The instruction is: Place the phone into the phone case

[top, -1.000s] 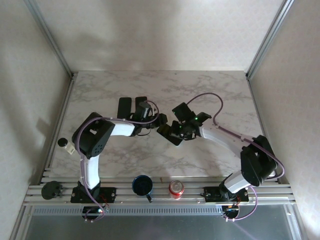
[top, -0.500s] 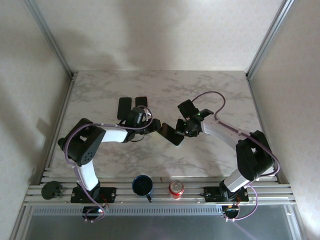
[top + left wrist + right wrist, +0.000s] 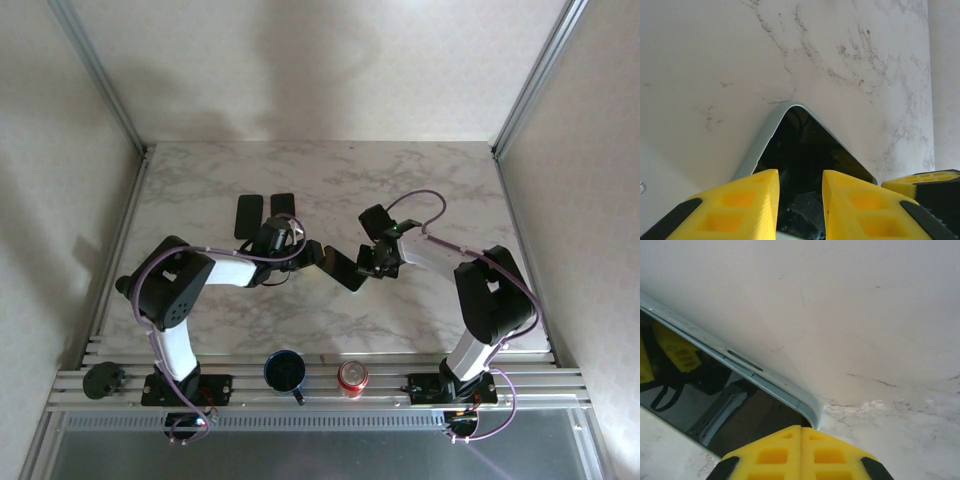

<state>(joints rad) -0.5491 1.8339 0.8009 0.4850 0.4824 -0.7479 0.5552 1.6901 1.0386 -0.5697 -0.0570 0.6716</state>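
Dark phone (image 3: 341, 270) lies flat mid-surface (image 3: 430, 190), glossy face up, long axis diagonal, far-L to near-R. L gripper (image 3: 800, 182) sits over its far-L end, jaws slightly apart, not clamped. R gripper (image 3: 801, 434) jaws pressed together, at a phone corner

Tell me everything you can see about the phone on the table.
The phone is a slim slab with a glossy black screen, facing up, and a pale grey-blue rim with rounded corners and slim side buttons. It lies flat on the marble table, turned diagonally. The left gripper, jaws apart, sits over one end; the shut right gripper meets a corner at the other end.
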